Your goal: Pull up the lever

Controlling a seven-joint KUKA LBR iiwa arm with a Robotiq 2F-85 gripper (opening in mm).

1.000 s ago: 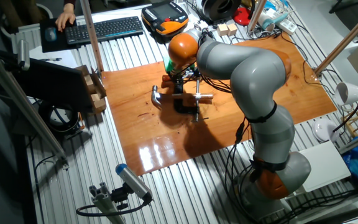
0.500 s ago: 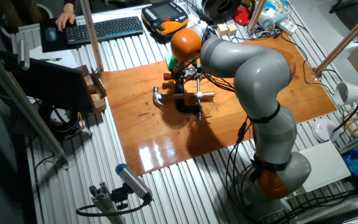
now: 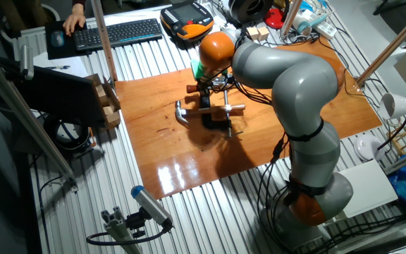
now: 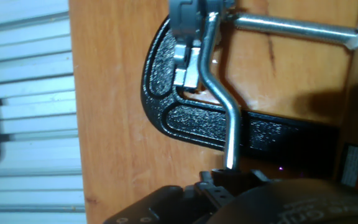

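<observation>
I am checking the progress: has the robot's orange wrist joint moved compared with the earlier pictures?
Yes. The orange wrist joint has shifted right and slightly up in the fixed view, while the yellow teach pendant has stayed in place.

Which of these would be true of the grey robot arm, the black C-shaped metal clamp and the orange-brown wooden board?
1. The black C-shaped metal clamp lies on the orange-brown wooden board. True.
2. The robot arm is blue all over. False: it is grey with orange joints.
3. A person's hand rests beside a black keyboard. True.
4. The board lies on green cloth. False: it lies on a ribbed silver metal tabletop.
</observation>
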